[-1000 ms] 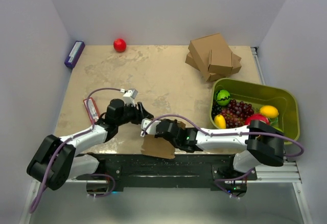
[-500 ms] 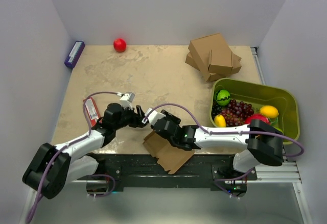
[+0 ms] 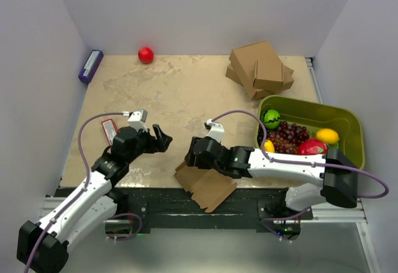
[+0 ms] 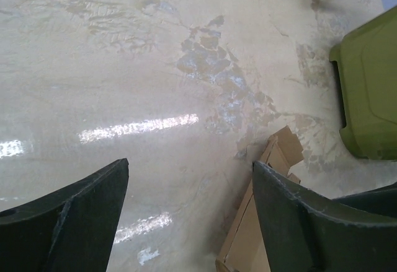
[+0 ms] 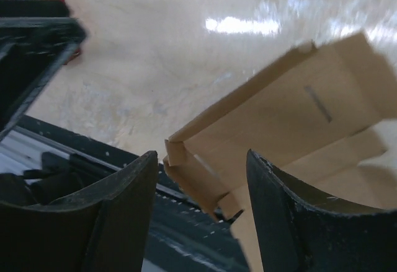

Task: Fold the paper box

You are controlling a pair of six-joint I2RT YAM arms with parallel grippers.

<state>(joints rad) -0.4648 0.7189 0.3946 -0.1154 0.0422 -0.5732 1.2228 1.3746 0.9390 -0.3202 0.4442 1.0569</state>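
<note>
The paper box point(image 3: 206, 185) is a flat brown die-cut sheet with one side flap folded up, lying at the table's near edge and partly overhanging it. My right gripper point(image 3: 190, 155) hovers over its far left corner with jaws wide apart; in the right wrist view the paper box point(image 5: 291, 117) and its folded corner lie between and below the open gripper point(image 5: 201, 157), not pinched. My left gripper point(image 3: 165, 141) is open and empty, to the left of the sheet and apart from it. In the left wrist view the paper box point(image 4: 263, 222) lies beside the right finger of the open gripper point(image 4: 191, 165).
A green bin point(image 3: 348, 124) with fruit stands at the right. A stack of bigger cardboard boxes point(image 3: 260, 68) sits at the back right. A red ball point(image 3: 145, 55) and a purple box point(image 3: 91, 65) are at the back left. A red-and-white packet point(image 3: 111, 131) lies near the left arm.
The sheet dropped open flat at the table edge. My left gripper has pulled back left, away from it. My right arm has turned, its gripper open above the sheet.
</note>
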